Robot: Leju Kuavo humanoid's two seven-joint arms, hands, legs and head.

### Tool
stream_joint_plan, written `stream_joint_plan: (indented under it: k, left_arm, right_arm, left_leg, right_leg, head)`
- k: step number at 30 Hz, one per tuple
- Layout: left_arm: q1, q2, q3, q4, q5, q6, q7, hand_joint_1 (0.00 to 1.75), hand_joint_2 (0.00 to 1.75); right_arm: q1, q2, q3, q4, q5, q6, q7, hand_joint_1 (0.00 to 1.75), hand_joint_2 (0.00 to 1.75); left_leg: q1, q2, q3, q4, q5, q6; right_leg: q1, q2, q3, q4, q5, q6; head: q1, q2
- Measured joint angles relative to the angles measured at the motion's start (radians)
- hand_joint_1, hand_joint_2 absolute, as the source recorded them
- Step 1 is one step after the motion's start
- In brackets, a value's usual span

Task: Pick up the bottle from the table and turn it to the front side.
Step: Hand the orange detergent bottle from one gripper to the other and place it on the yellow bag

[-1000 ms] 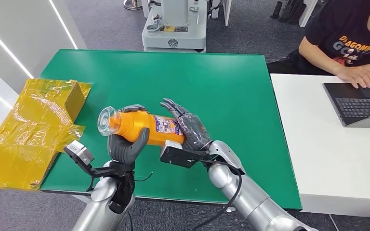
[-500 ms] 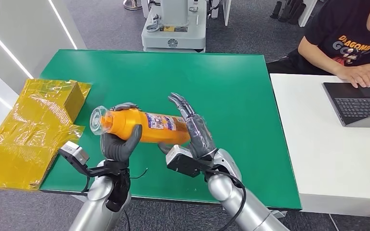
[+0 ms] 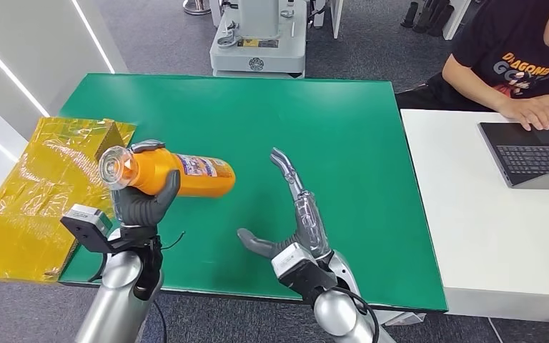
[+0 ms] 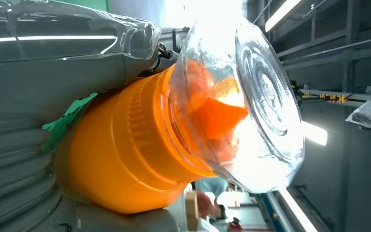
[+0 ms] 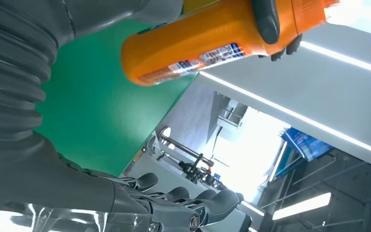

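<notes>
My left hand (image 3: 141,204) grips an orange bottle (image 3: 179,175) near its neck and holds it above the green table (image 3: 329,121), lying roughly level. Its clear cap (image 3: 116,168) points left toward the yellow wrapping, and a printed label (image 3: 199,166) faces up. The left wrist view shows the clear cap (image 4: 244,96) and orange neck (image 4: 130,140) close up, pressed against my hand. My right hand (image 3: 297,214) stands apart to the right of the bottle, fingers spread and holding nothing. In the right wrist view the bottle (image 5: 212,38) hangs over the green table (image 5: 96,111).
Crumpled yellow wrapping and a yellow box (image 3: 50,186) lie at the table's left edge. A person (image 3: 522,64) sits at a white table (image 3: 486,214) on the right, using a laptop (image 3: 532,153). A grey machine (image 3: 257,39) stands behind the green table.
My right hand has let go of the bottle and drawn back, fingers spread. The left hand has carried the bottle leftward, alone.
</notes>
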Motion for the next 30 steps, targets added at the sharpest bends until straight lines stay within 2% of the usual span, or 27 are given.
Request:
stream_joint_plan:
  k: [4, 7, 11, 14, 20, 25, 30]
  left_arm:
    - [-0.004, 0.026, 0.014, -0.006, -0.044, 0.009, 0.007, 1.75, 1.75]
    - [-0.011, 0.072, 0.015, -0.02, -0.151, -0.002, 0.047, 1.75, 1.75]
    - [-0.055, 0.204, 0.015, -0.025, -0.344, -0.07, 0.127, 1.75, 1.75]
    - [-0.1, 0.306, 0.016, -0.021, -0.416, -0.094, 0.157, 1.75, 1.75]
    - [-0.16, 0.446, 0.015, -0.015, -0.501, -0.097, 0.2, 1.75, 1.75]
    - [-0.242, 0.6, 0.008, 0.012, -0.601, -0.132, 0.236, 1.75, 1.75]
    - [-0.347, 0.71, -0.057, 0.07, -0.765, -0.176, 0.258, 1.75, 1.75]
  right_arm:
    - [0.017, -0.005, 0.0, -0.032, -0.003, -0.002, -0.002, 0.0, 1.75]
    - [0.041, -0.009, -0.005, -0.06, -0.006, -0.011, -0.007, 0.0, 1.75]
    - [0.084, -0.022, -0.024, -0.105, -0.011, -0.024, -0.016, 0.0, 1.75]
    - [0.11, -0.03, -0.039, -0.131, -0.012, -0.027, -0.021, 0.0, 1.75]
    - [0.135, -0.037, -0.056, -0.158, -0.016, -0.026, -0.028, 0.0, 1.75]
    - [0.164, -0.038, -0.092, -0.206, -0.052, -0.028, -0.054, 0.0, 1.75]
    - [0.169, -0.038, -0.11, -0.25, -0.063, -0.033, -0.059, 0.0, 1.75]
  left_leg:
    - [0.0, 0.0, 0.0, 0.0, 0.0, 0.0]
    - [0.0, 0.0, 0.0, 0.0, 0.0, 0.0]
    - [0.0, 0.001, 0.0, 0.0, 0.0, 0.0]
    - [0.001, 0.001, 0.0, -0.001, 0.001, -0.001]
    - [0.001, 0.003, 0.0, -0.001, 0.001, -0.001]
    - [0.002, 0.003, 0.0, -0.001, 0.001, -0.002]
    - [0.002, 0.004, 0.0, -0.001, 0.001, -0.002]
  right_leg:
    - [0.0, 0.0, 0.0, 0.0, 0.0, 0.0]
    - [0.0, 0.0, 0.0, 0.0, 0.0, 0.0]
    - [0.0, 0.001, -0.001, 0.001, 0.0, 0.0]
    - [0.001, 0.002, -0.001, 0.001, 0.0, -0.001]
    - [0.001, 0.003, -0.002, 0.001, 0.0, -0.001]
    - [0.001, 0.004, -0.002, 0.001, 0.0, -0.001]
    - [0.001, 0.004, -0.002, 0.001, 0.0, -0.002]
  head:
    - [0.0, 0.0]
    - [0.0, 0.0]
    - [0.0, 0.0]
    - [0.0, 0.0]
    - [0.0, 0.0]
    - [0.0, 0.0]
    - [0.0, 0.0]
